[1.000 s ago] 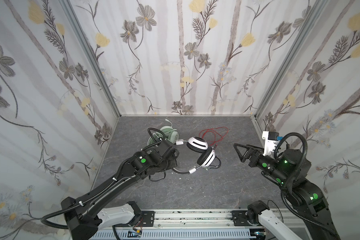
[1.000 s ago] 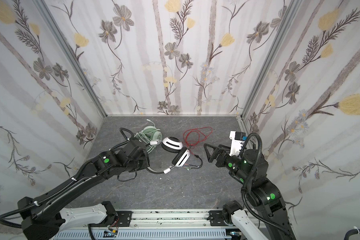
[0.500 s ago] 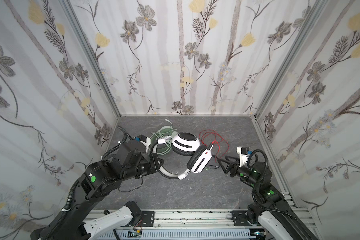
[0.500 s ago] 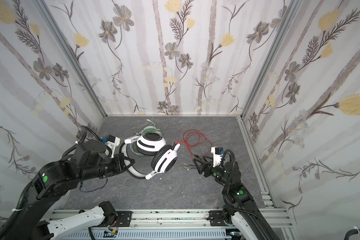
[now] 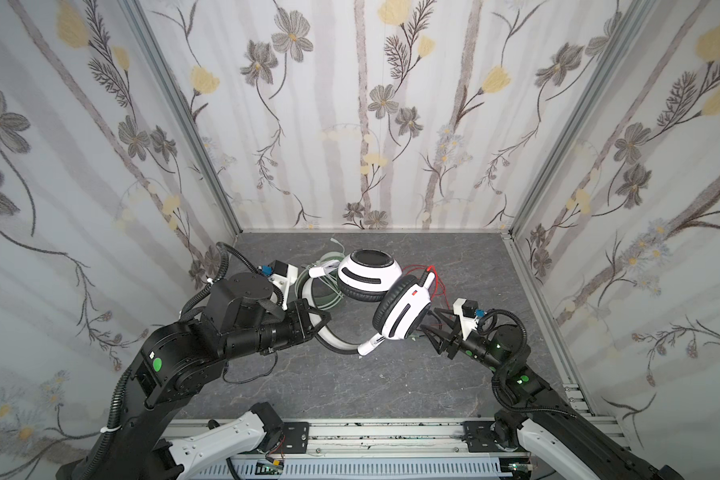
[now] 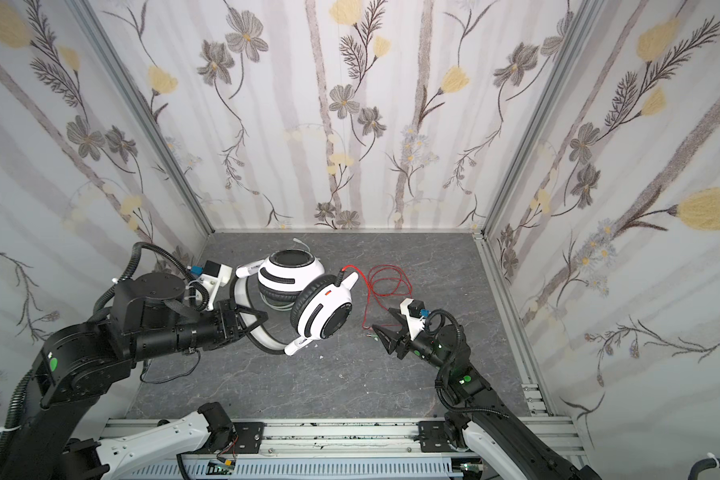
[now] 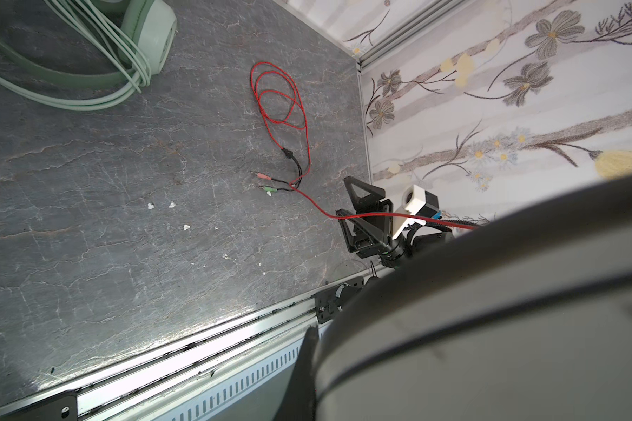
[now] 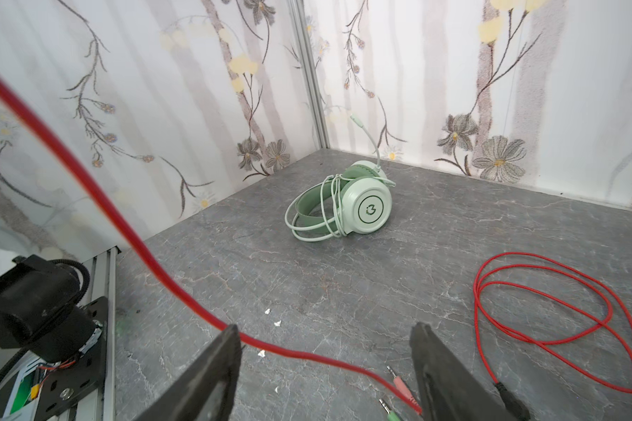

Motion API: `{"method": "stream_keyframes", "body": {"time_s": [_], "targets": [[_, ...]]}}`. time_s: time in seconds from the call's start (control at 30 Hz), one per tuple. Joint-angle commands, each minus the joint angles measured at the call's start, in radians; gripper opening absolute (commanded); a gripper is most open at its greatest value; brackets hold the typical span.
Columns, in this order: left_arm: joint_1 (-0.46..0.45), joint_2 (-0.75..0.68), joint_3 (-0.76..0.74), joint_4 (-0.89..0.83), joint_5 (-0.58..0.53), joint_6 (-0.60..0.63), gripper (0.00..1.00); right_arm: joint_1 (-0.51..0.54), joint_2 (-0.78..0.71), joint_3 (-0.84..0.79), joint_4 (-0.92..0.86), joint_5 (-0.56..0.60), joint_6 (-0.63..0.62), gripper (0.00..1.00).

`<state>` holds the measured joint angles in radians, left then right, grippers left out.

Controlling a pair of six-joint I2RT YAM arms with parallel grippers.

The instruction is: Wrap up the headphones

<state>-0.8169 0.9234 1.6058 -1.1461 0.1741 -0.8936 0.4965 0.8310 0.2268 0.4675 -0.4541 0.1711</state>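
White-and-black headset [image 5: 404, 311]: off the table, held up by its headband [image 5: 336, 341]. Your left gripper [image 5: 324, 322] is pressed together on that band. Both ear cups hang past the fingertips, one toward the back wall, the other lower and nearer your right arm.

Red cord [image 6: 387, 282]: leaves the top edge of the nearer cup, drops to the grey table [image 5: 391, 386] and lies there in loose loops toward the right wall, not wound on anything. In the left wrist view the loops end at a black splitter [image 7: 288, 153] with two short leads, one pink plug and one green plug [image 7: 267, 182], flat on the table.

Right gripper [image 8: 325, 339]: jaws spread wide, well above the table, near the lower ear cup. In the right wrist view one strand of the red cord crosses the gap, passing right at one finger [image 8: 219, 361]. You cannot tell whether it touches. The strand lies loose, not pinched.

Mint-green headset [image 8: 365, 204]: on the table near the rear left corner, well apart from your right gripper. Its pale green cord [image 8: 307, 222] is looped several times around band and cup, and its mic boom [image 8: 372, 144] stands up. In both top views the raised headset hides most of it.
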Motion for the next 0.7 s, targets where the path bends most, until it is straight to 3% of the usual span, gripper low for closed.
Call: {"method": "stream_keyframes", "body": {"time_s": [0.0,0.13,0.33,0.37,0.5,0.53,0.67], "targets": [[0.001,0.012,0.034,0.029,0.003,0.004,0.0,0.008,0.005,-0.018,0.106,-0.082,-0.053,0.72],[0.0,0.036,0.061,0.031,0.028,0.008,0.0,0.018,0.036,-0.011,0.096,-0.116,-0.096,0.66],[0.002,0.052,0.069,0.05,0.063,0.005,0.0,0.054,0.106,0.03,0.089,-0.068,-0.144,0.61],[0.002,0.054,0.068,0.053,0.068,0.004,0.0,0.056,0.121,0.043,0.088,-0.07,-0.147,0.54],[0.003,0.055,0.06,0.049,0.063,0.013,0.0,0.062,0.157,0.088,0.065,-0.1,-0.167,0.08],[0.003,0.058,0.06,0.044,0.058,0.015,0.0,0.063,0.158,0.096,0.047,-0.104,-0.172,0.02],[0.006,0.085,0.084,-0.012,0.02,0.058,0.0,0.074,0.11,0.126,-0.094,0.016,-0.177,0.0]]}}
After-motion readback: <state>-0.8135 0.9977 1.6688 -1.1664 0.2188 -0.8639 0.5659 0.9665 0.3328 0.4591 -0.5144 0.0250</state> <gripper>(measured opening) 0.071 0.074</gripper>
